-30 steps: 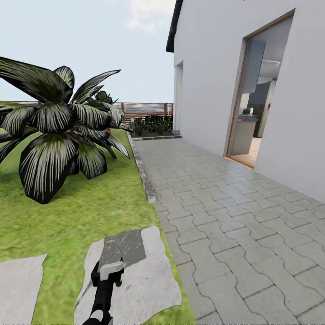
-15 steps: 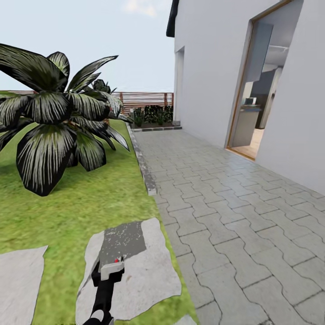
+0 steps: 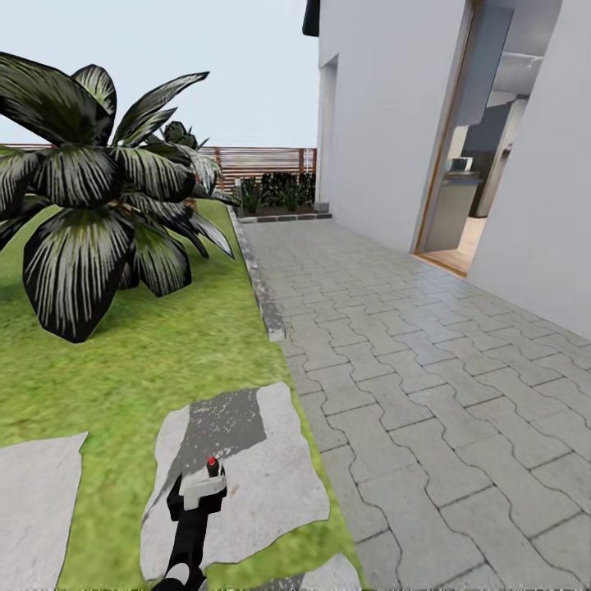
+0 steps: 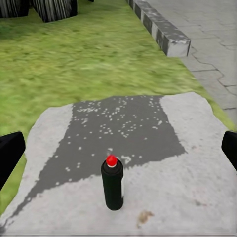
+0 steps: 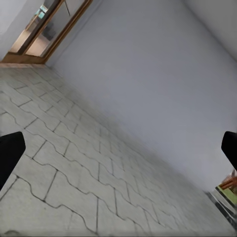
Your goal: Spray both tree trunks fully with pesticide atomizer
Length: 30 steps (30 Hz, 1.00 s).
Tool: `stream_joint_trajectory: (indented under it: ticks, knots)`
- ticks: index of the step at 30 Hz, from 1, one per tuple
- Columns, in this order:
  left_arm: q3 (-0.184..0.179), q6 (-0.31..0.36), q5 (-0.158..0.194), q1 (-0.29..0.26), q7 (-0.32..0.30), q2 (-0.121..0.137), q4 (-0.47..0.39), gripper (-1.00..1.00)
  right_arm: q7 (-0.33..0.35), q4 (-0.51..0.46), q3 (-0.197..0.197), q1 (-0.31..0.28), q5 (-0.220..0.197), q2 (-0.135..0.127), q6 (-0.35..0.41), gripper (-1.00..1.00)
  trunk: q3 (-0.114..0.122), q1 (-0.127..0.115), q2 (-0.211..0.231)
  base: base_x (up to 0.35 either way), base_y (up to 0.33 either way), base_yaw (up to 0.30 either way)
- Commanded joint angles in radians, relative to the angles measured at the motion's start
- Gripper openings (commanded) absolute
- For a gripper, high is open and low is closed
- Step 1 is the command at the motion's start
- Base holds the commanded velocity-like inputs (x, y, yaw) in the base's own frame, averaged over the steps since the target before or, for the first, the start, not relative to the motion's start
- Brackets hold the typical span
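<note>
Your left gripper (image 4: 118, 148) has its jaws spread wide — the two black fingertips (image 4: 10, 155) sit at the outer edges of the left wrist view with nothing between them but open air. The spray bottle (image 4: 112, 183) stands upright beyond them, centred in the gap, which reads as a line-up for a straight approach. It is a small dark cylinder with a pale strip down one side and a red dot on top, resting on a flat stepping stone (image 4: 197, 163). That stone is pale grey and irregular in outline, with a darker speckled patch across its middle.

From the head view, the left arm (image 3: 190, 533) reaches forward and the bottle (image 3: 213, 468) pokes up just past the wrist, near the stone's (image 3: 271, 484) nearer half.

Your right gripper (image 5: 118, 148) also has its jaws spread, holding nothing; it points at grey interlocking paving (image 5: 74, 163) and a plain white wall (image 5: 148, 74), so it is likely just parked out of the way.

Around the stone lies rough green lawn (image 3: 164, 361), edged by a grey kerb (image 3: 263, 295) against the paved path. A short palm (image 3: 90, 205) with glossy, striped dark fronds stands on the grass to the left — not one of your trees. A slatted brown fence (image 3: 258, 160) closes the far end.
</note>
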Motion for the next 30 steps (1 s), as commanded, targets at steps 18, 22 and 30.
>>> stream_joint_trajectory:
  ticks: [18, 22, 30]
  knots:
    - [-0.001, -0.004, -0.003, -0.001, 0.01, -0.021, -0.003, 1.0, 0.0, -0.001, 0.002, 0.0, -0.008, 0.0, -0.003, 1.0, -0.071, 0.008, -0.005, 0.0, 0.0, 0.0]
    - [0.0, -0.004, -0.003, -0.001, 0.011, -0.029, -0.004, 1.0, 0.0, -0.001, 0.002, 0.0, -0.008, 0.0, -0.003, 1.0, -0.086, 0.01, -0.006, 0.0, 0.0, 0.0]
    - [0.001, -0.005, -0.002, -0.001, 0.011, -0.044, -0.005, 1.0, 0.0, -0.001, 0.002, 0.0, -0.008, 0.0, -0.004, 1.0, -0.117, 0.013, -0.007, 0.0, 0.0, 0.0]
